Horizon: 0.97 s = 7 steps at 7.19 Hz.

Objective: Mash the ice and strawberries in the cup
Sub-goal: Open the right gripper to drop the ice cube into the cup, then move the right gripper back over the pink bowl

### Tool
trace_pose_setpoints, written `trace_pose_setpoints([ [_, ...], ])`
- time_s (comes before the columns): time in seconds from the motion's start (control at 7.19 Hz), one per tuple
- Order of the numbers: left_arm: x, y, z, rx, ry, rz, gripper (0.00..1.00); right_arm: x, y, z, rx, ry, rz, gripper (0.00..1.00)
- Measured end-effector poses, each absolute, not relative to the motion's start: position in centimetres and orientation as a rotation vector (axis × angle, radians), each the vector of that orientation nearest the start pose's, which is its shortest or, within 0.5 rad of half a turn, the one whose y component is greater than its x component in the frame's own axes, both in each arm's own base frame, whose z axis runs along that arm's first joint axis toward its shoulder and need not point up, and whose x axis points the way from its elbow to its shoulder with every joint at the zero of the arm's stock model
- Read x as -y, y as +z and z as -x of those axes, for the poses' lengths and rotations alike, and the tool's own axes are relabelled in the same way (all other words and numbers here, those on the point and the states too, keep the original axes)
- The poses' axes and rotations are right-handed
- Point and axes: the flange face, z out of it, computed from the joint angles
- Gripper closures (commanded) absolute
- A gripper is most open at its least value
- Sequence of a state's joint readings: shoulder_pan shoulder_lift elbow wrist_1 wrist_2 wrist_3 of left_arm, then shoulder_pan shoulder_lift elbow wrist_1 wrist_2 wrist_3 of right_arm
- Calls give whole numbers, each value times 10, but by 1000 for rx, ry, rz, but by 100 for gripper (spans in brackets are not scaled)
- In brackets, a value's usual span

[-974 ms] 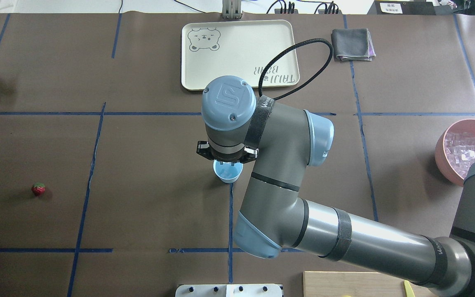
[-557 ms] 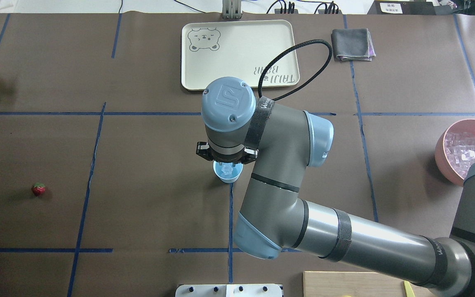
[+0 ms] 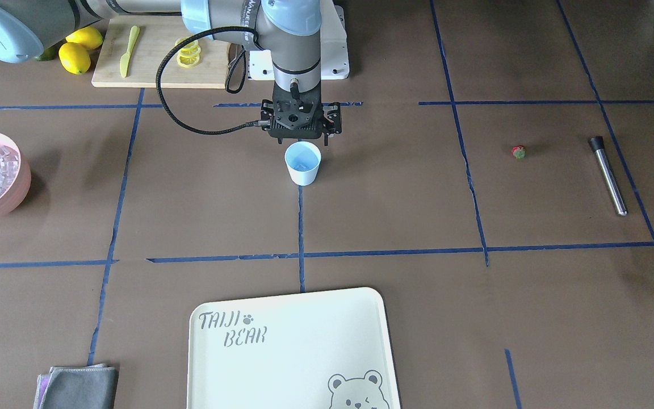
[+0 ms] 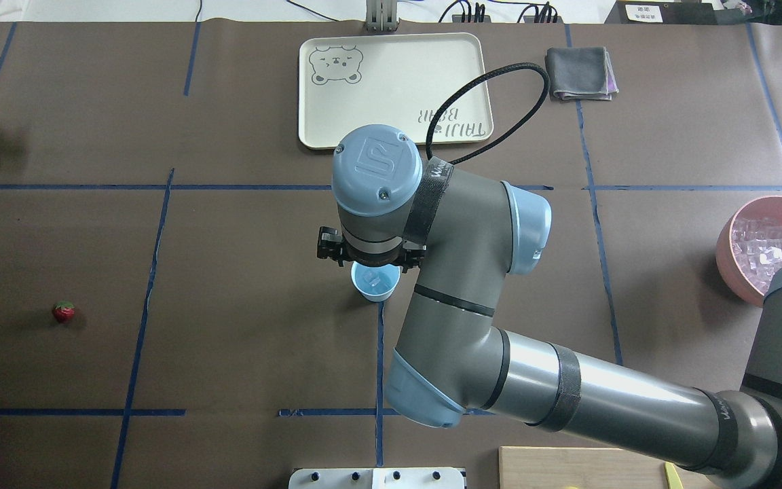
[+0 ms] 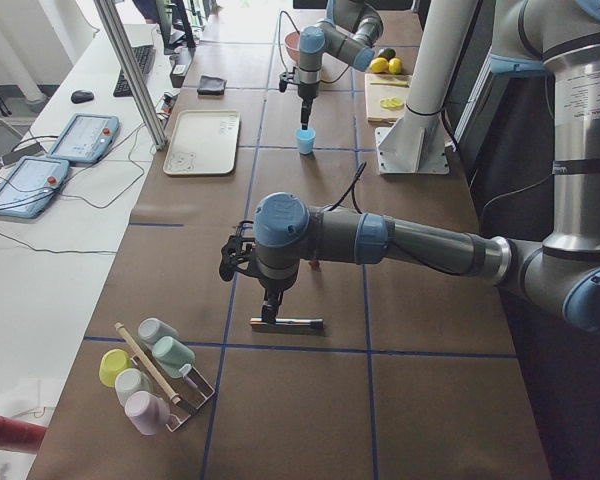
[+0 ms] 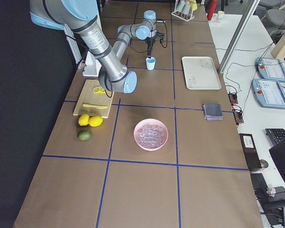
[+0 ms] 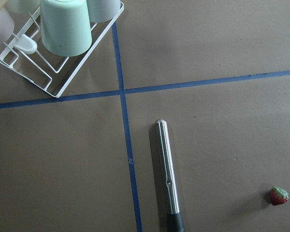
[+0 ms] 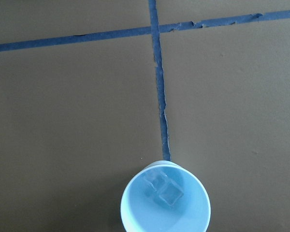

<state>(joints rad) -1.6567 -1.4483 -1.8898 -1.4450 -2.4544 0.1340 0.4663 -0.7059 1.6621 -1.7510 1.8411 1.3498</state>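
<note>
Some ice [image 8: 166,192] sits inside the cup [image 8: 193,217] — strawberry [image 4: 63,312] well apart.

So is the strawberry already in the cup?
No, the strawberry lies alone far from the cup, which holds only ice.

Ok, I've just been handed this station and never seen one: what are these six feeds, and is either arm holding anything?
This is a two-armed robot at a table. Two feeds look down on it, from behind the robot and from across it; two look along it from the ends; two sit on the wrists. The right gripper hangs over the blue cup, and its wrist camera shows ice inside. The left gripper hovers over a steel muddler, near the strawberry. More ice fills the pink bowl. I see nothing held; the right gripper is open, but I cannot tell whether the left one is.
</note>
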Motion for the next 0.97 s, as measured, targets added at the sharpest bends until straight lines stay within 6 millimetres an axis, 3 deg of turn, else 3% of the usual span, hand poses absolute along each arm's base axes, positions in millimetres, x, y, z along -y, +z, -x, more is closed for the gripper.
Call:
trace_pose_setpoints([
  [0.14,431,563,94,-871,77,-164,0,408,113,556,824,137,-33,1],
  [0.28,431,563,93,-871,77,-165,0,413,117,529,844,152,-56,1],
  [0.97,431,553,93,-867,86,-182,0,419,218,294,883,142,-150,1],
])
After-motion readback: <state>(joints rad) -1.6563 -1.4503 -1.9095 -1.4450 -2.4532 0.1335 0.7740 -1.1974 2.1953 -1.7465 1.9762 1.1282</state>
